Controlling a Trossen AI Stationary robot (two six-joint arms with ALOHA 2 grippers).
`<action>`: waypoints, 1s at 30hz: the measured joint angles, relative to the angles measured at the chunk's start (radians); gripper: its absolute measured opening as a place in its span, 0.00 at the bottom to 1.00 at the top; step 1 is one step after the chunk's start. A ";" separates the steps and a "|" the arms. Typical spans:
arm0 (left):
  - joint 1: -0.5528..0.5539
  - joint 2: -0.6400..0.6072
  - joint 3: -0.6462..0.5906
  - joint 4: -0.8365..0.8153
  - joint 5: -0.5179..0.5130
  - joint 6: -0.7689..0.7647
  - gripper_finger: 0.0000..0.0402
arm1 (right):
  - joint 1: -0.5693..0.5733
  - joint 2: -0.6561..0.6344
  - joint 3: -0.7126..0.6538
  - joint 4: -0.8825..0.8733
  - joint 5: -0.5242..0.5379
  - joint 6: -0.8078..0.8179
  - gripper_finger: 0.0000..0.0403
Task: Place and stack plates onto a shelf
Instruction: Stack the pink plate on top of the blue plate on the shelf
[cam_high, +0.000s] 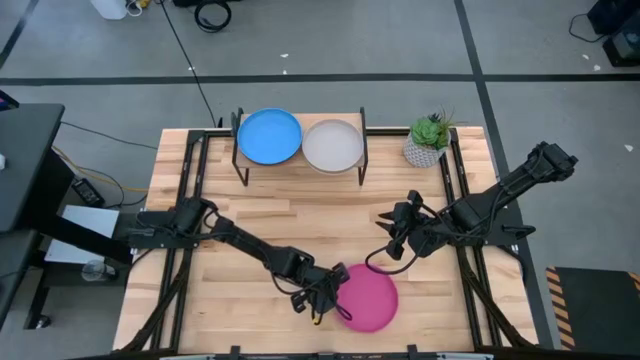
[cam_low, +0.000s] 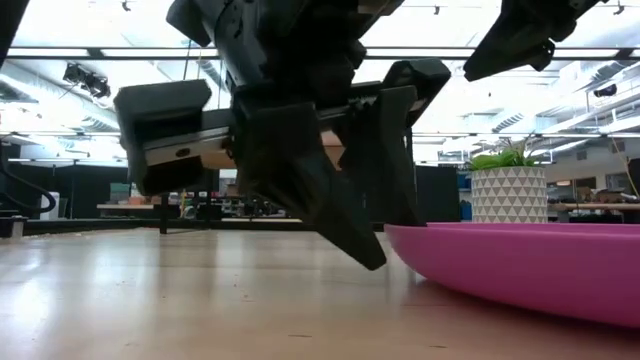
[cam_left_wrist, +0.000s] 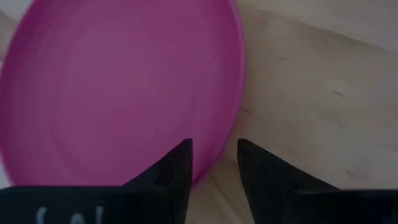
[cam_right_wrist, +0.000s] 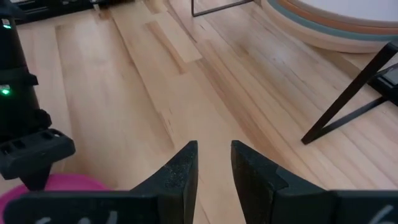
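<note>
A pink plate (cam_high: 370, 298) lies flat on the table near its near edge, also in the low view (cam_low: 540, 265) and the left wrist view (cam_left_wrist: 118, 87). My left gripper (cam_high: 333, 288) is open and low at the plate's left rim. One finger (cam_left_wrist: 180, 162) stands over the plate's inside, the other (cam_left_wrist: 255, 168) outside over bare wood; whether either touches, I cannot tell. My right gripper (cam_high: 392, 240) hangs open above the table just beyond the plate's far edge, its fingers (cam_right_wrist: 214, 152) empty. On the shelf (cam_high: 240, 150) sit a blue plate (cam_high: 270, 135) and a grey-topped stack (cam_high: 332, 146).
A potted plant (cam_high: 428, 142) stands right of the shelf at the far right of the table. The shelf's thin black legs (cam_right_wrist: 348, 99) rise from the table in front of the grey-topped stack (cam_right_wrist: 336, 18), whose teal and peach rims show. Bare wood lies between shelf and plate.
</note>
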 joint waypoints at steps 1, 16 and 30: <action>0.000 0.000 0.000 -0.003 -0.001 0.000 0.32 | 0.000 0.000 0.000 -0.002 0.000 0.000 0.25; -0.016 -0.165 0.000 -0.346 -0.047 -0.152 0.04 | 0.033 -0.026 0.000 -0.026 0.036 -0.002 0.25; 0.079 -0.630 0.001 -0.726 -0.526 -0.399 0.04 | 0.092 -0.039 0.000 -0.035 0.148 0.004 0.25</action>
